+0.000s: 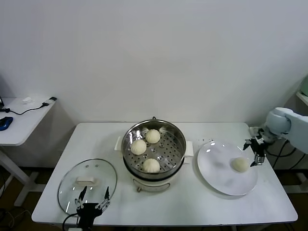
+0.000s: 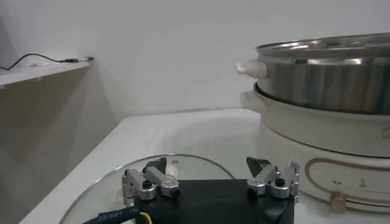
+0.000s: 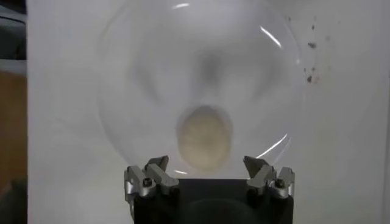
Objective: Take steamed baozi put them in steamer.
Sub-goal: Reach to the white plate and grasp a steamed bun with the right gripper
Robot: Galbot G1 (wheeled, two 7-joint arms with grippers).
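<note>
The steel steamer (image 1: 178, 139) stands on its white pot base at the table's middle and holds three cream baozi (image 1: 138, 147), (image 1: 153, 136), (image 1: 151, 165). A fourth baozi (image 1: 240, 164) lies on the white plate (image 1: 216, 168) at the right. My right gripper (image 1: 254, 153) is open and empty, just to the right of and above that baozi; the right wrist view shows the baozi (image 3: 204, 137) on the plate (image 3: 140, 79) just ahead of the open gripper (image 3: 207, 167). My left gripper (image 1: 95, 197) is open, parked low at the front left. The steamer also shows in the left wrist view (image 2: 329, 76).
A round glass lid (image 1: 86, 180) with a white handle lies flat at the front left, under the left gripper (image 2: 210, 170); it also shows in the left wrist view (image 2: 109, 182). A side table (image 1: 19, 120) with cables stands at far left. The table's right edge is near the plate.
</note>
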